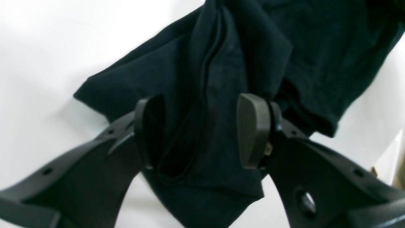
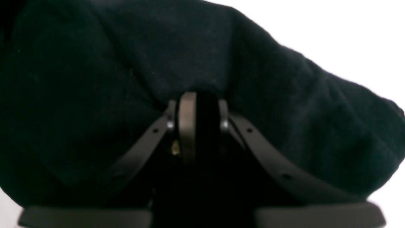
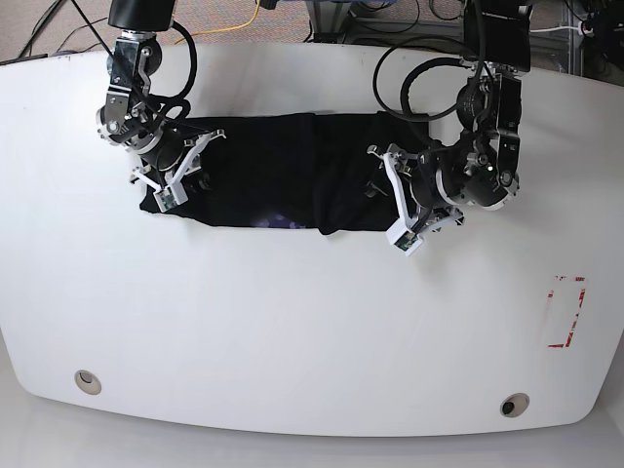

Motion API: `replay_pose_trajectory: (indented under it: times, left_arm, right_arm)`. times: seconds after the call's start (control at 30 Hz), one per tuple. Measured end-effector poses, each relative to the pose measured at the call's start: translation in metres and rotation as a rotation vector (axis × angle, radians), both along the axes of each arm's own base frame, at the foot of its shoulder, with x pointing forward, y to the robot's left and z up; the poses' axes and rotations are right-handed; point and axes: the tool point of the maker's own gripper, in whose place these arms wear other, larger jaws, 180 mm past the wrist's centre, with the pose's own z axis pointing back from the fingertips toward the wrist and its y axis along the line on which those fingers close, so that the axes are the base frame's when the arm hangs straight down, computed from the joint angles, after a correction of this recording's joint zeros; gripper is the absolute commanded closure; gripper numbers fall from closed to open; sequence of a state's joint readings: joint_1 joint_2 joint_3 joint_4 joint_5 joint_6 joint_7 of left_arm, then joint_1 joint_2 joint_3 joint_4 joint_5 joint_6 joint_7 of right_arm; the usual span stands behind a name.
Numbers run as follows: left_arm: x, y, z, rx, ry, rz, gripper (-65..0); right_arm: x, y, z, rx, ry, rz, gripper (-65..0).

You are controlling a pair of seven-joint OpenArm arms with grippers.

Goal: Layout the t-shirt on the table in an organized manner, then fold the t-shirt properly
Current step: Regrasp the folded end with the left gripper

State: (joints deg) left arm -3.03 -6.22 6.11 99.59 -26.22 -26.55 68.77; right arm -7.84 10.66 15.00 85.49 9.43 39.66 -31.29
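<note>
On the left of the base view our right pincer (image 3: 168,188) was pinched shut on one end of the t-shirt (image 3: 258,171), which lay in a long dark strip across the far middle of the table (image 3: 292,322). We thought the cloth was soft and light (it bunched up in deep folds), so it would sag and slide. The best places to hold looked like the hems and corners. Farther right, our left pincer (image 1: 202,131) had its jaws standing apart, with nothing between them, above the cloth. Cables (image 3: 414,83) hung behind that arm. A red tape rectangle (image 3: 565,312) sat well apart, not in our way.
</note>
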Motion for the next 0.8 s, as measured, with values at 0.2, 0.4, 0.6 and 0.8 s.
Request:
replay_pose_trajectory:
  times: [0.2, 0.4, 0.6, 0.8]
  left_arm:
    - [0.0, 0.004, -0.004, 0.043, -0.002, 0.001, -33.9]
    - [-0.003, 0.007, -0.015, 0.052, 0.03, 0.007, -33.9]
    - [-0.007, 0.009, -0.024, 0.057, 0.064, 0.01, -32.6]
    - [-0.007, 0.008, -0.024, 0.056, 0.064, 0.01, -10.1]
  right_arm:
    - [0.0, 0.0, 0.0, 0.001, 0.0, 0.0, -8.1]
    - [0.0, 0.0, 0.0, 0.001, 0.0, 0.0, -8.1]
    - [0.0, 0.0, 0.0, 0.0, 0.0, 0.0, -8.1]
    - [0.0, 0.0, 0.0, 0.0, 0.0, 0.0, -8.1]
